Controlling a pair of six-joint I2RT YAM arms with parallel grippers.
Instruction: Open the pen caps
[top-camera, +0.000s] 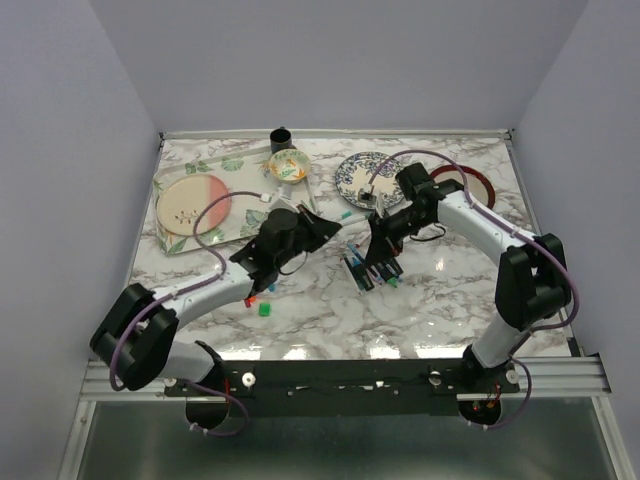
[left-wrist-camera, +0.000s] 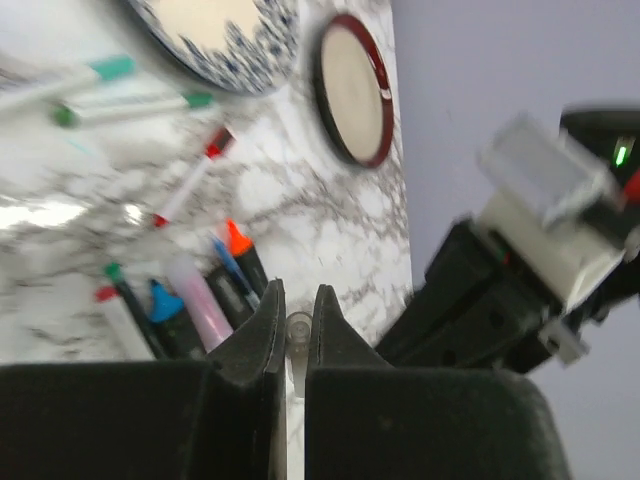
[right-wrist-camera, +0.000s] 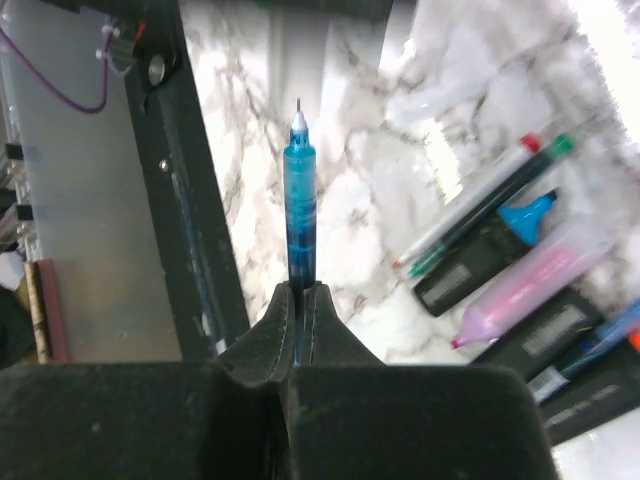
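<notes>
My right gripper (right-wrist-camera: 303, 290) (top-camera: 380, 238) is shut on a thin blue pen (right-wrist-camera: 299, 200) whose bare needle tip points away from the jaws, with no cap on it. My left gripper (left-wrist-camera: 297, 300) (top-camera: 315, 232) has its jaws pressed on a small clear round-ended piece (left-wrist-camera: 297, 325); I cannot tell whether it is a cap or a pen's end. On the marble between the arms lie several pens (top-camera: 370, 265), among them lilac (left-wrist-camera: 195, 295), orange (left-wrist-camera: 238, 240) and blue (right-wrist-camera: 505, 232) highlighters. Loose green (top-camera: 264, 309) and red (top-camera: 250, 298) pen caps lie near the left arm.
A blue patterned plate (top-camera: 358, 172) and a red-rimmed plate (top-camera: 482, 185) sit at the back right. A leafy tray (top-camera: 225, 165) with a pink plate (top-camera: 190, 205), a small bowl (top-camera: 288, 165) and a black cup (top-camera: 281, 136) stand at the back left.
</notes>
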